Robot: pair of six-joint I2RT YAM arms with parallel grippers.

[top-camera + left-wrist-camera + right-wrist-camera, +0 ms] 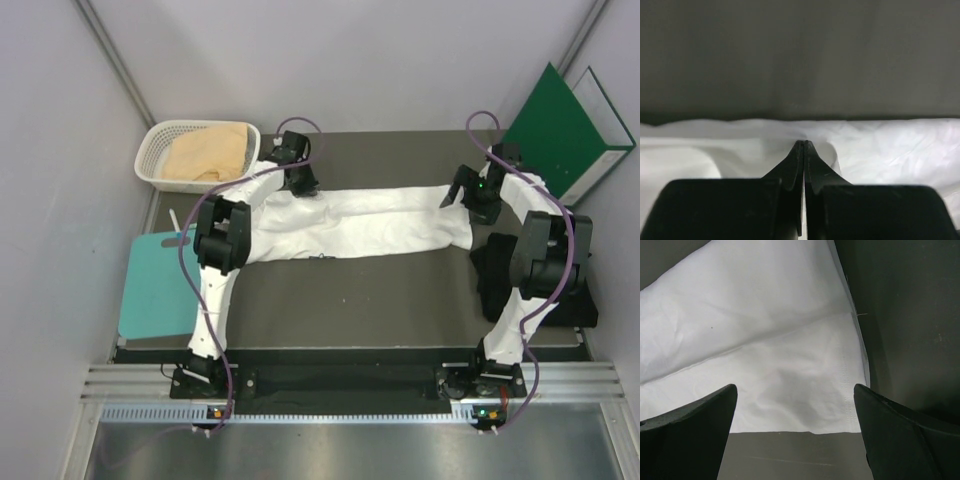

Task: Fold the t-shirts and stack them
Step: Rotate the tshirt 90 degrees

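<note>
The white t-shirt (370, 220) lies stretched in a long band across the dark table, with a small dark print showing at its near edge. My left gripper (303, 185) is shut on its far left edge; in the left wrist view the closed tips (804, 143) pinch a ridge of white cloth (890, 150). My right gripper (468, 195) is open just above the shirt's right end, and its fingers (700, 420) straddle a hemmed corner of the cloth (765, 330). The black t-shirt (497, 265) lies crumpled under the right arm. The tan-peach t-shirt (205, 155) sits in a basket.
A white mesh basket (158, 137) stands at the back left. A flat teal board (155, 285) lies on the table's left edge. A green binder (560, 130) leans at the back right. Grey walls close in on both sides.
</note>
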